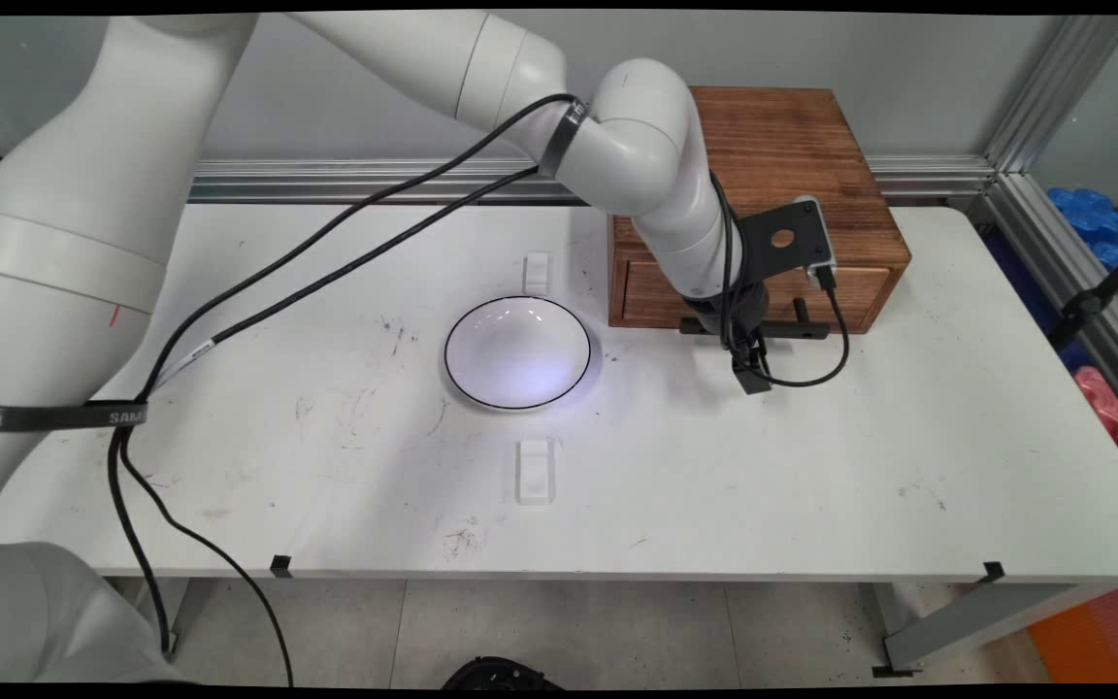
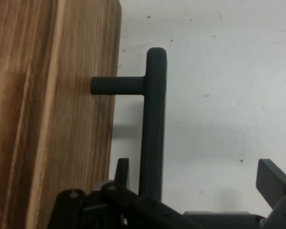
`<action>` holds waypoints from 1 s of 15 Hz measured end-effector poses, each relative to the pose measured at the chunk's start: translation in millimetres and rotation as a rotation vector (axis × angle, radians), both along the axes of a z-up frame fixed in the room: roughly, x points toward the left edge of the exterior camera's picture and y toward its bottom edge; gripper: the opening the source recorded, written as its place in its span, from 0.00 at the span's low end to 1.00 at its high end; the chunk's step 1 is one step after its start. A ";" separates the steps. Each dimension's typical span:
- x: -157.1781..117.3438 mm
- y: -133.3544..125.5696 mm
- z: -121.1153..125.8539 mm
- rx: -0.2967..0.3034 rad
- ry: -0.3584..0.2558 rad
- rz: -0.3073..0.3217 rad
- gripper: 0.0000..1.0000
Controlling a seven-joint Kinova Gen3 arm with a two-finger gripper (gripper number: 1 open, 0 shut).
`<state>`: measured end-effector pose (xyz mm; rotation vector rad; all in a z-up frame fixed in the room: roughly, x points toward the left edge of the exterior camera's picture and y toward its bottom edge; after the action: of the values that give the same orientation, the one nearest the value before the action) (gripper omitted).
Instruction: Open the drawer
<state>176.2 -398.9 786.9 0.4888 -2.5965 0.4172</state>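
Note:
A brown wooden box (image 1: 792, 155) stands at the back of the white table (image 1: 908, 437), with a drawer (image 1: 855, 291) in its front. A black bar handle (image 1: 809, 331) sticks out from the drawer. My gripper (image 1: 745, 335) slants down at this handle, near its left part. In the hand view the handle (image 2: 152, 119) runs up between the two fingers, which stand wide apart. It passes close to the left finger (image 2: 121, 169) and far from the right finger (image 2: 274, 181). The gripper is open and grips nothing. The wooden drawer front (image 2: 52, 114) fills the left side.
A white bowl with a black rim (image 1: 517, 351) sits left of the box, a hand's width from the gripper. Two small clear plastic pieces lie on the table, one (image 1: 535, 471) in front of the bowl and one (image 1: 537, 272) behind it. Black cables hang from the arm.

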 end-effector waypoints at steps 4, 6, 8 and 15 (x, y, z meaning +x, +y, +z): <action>-1.1 -2.3 -4.5 0.009 0.004 -0.002 1.00; -1.0 -3.2 -6.6 0.013 0.004 -0.002 1.00; -0.6 -3.8 -8.6 0.017 0.005 0.000 1.00; -0.8 -1.7 -13.3 0.034 0.009 0.007 1.00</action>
<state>175.4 -400.6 773.6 0.5097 -2.5979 0.3733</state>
